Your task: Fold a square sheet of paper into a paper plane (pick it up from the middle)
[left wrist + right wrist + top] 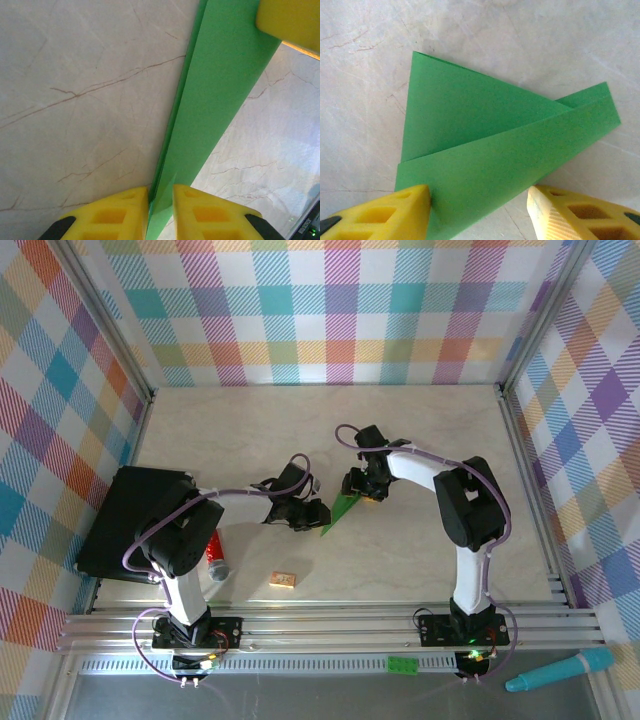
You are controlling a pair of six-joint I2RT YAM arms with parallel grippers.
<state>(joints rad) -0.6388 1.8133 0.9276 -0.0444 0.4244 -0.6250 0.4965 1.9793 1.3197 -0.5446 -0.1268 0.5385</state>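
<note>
On the pale marbled bench (420, 430), the left arm (235, 502) and the right arm (440, 475) faced each other across a green paper plane (345, 512), already a slim dart, lying near the middle. Its long axis ran on a slant, from the end nearer the left arm and the bases up and away toward the right arm.

The left jaws were closed narrow on the thin end. The paper plane (220, 100) ran straight out from between the yellow fingertips (125, 212) to the far end, where one of the right arm's fingers (290, 20) sat on or just over it.

The right jaws stood wide, straddling the broad end of the paper plane (485, 150) with nothing clamped. One fingertip (417, 197) appeared to touch the paper's edge, though the view left that uncertain. The other stood apart.

Each arm was at its own end, so the next crease would likely depend on the left jaws' pinch holding that axis steady.
</note>
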